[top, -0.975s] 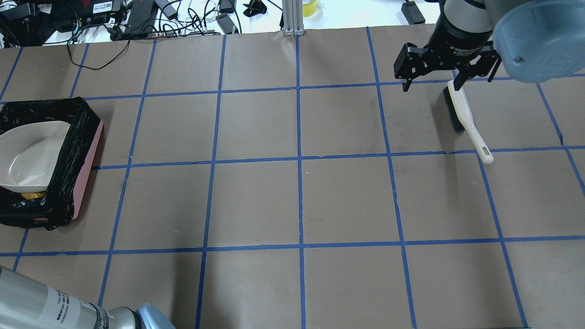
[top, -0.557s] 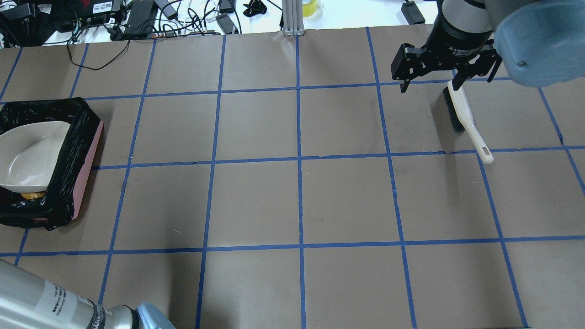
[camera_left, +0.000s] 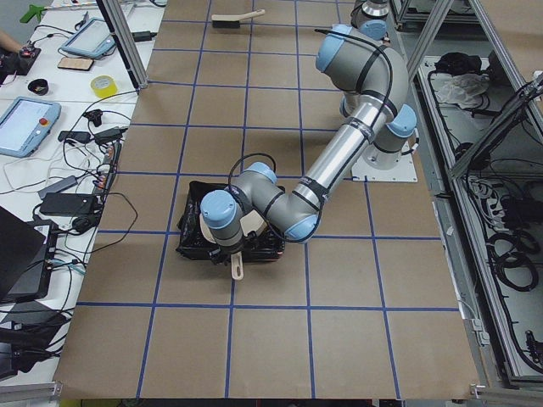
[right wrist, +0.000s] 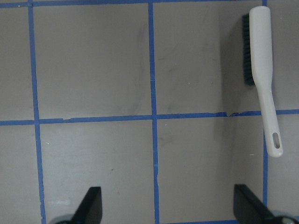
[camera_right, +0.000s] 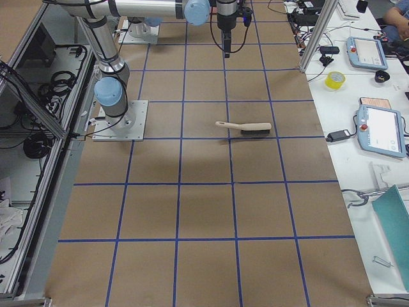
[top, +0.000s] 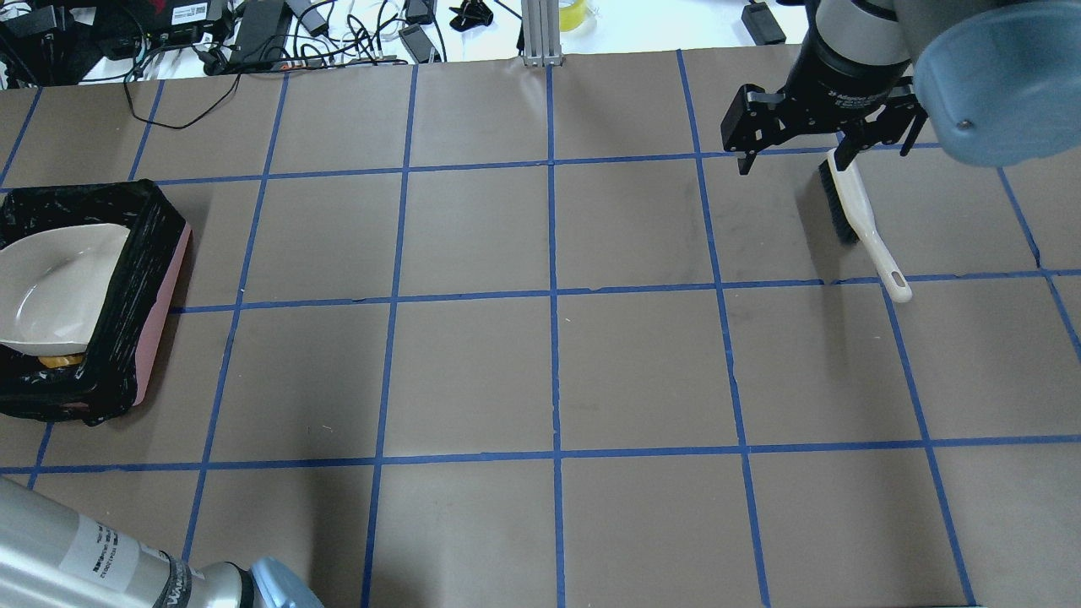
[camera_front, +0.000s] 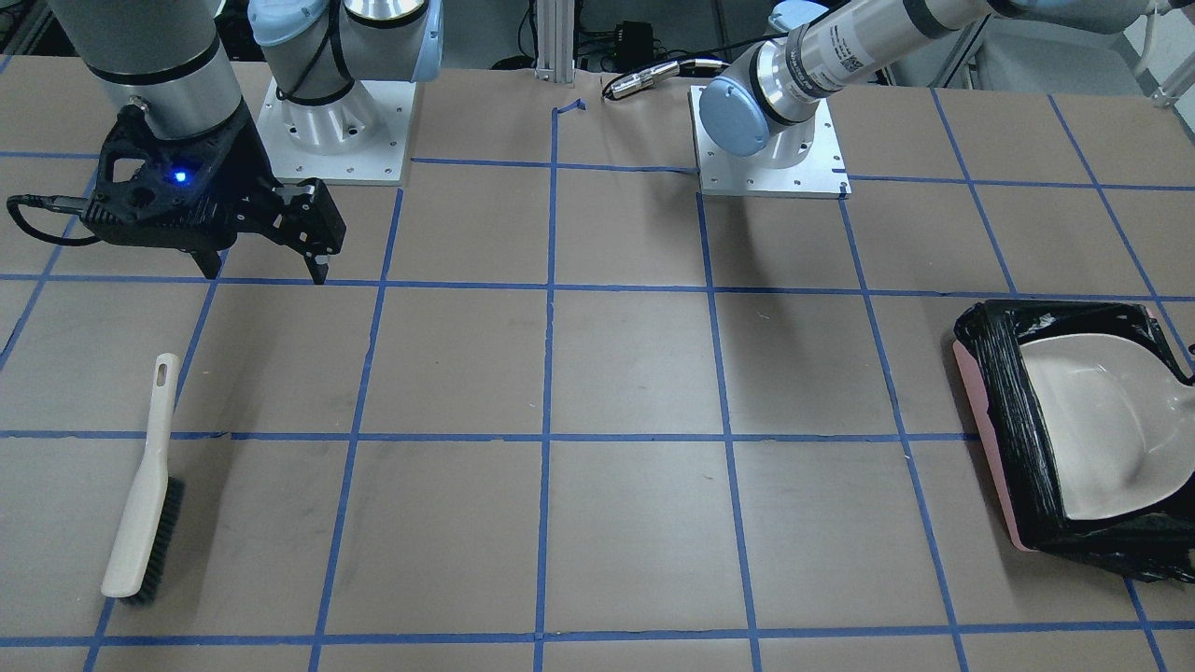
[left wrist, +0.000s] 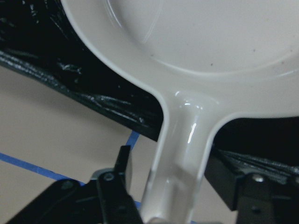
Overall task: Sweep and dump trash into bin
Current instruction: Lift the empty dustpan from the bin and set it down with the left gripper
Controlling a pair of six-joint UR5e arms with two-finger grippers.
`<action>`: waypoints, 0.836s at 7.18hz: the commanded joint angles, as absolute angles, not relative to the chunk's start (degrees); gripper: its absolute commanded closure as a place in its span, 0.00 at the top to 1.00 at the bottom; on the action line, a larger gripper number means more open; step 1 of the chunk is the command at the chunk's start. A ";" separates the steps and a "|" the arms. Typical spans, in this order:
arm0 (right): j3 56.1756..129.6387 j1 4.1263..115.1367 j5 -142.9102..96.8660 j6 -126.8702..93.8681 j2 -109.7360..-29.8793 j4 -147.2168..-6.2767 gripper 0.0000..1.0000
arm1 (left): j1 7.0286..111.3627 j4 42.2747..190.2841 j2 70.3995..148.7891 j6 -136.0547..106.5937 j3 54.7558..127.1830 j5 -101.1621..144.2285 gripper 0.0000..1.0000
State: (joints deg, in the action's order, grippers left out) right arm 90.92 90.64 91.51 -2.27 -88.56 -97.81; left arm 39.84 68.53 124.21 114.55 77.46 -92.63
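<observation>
The pink bin [top: 165, 295], lined with a black bag, stands at the table's left; it also shows in the front view [camera_front: 988, 411]. The beige dustpan [top: 59, 287] lies tilted over the bin's opening. My left gripper [left wrist: 175, 196] is closing on the dustpan's handle [left wrist: 180, 154], with black bag [left wrist: 70, 60] beneath the pan. One yellow-orange piece of trash [top: 61, 361] shows in the bin under the pan's edge; the other pieces are hidden. My right gripper [top: 794, 160] is open and empty, hovering by the brush [top: 853, 203].
The white-handled brush [camera_front: 140, 523] lies flat on the table at the far right, also in the right wrist view [right wrist: 261, 60]. Cables and electronics [top: 253, 34] lie beyond the far table edge. A metal post [top: 540, 34] stands at the back middle.
My right gripper has barely moved by the brush's head. My left forearm has shifted a little at the lower left. The dustpan and the brush have stayed in place.
</observation>
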 commanded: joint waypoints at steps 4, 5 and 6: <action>90.97 90.62 91.32 -3.16 -88.42 -98.35 1.00 | 39.64 71.52 120.69 114.96 77.26 -91.76 0.00; 91.05 90.62 91.75 -3.16 -88.33 -98.35 1.00 | 39.73 74.50 118.67 114.96 77.26 -91.58 0.00; 90.97 90.62 91.41 -3.25 -88.24 -98.44 1.00 | 39.81 76.62 116.56 114.96 77.26 -91.58 0.00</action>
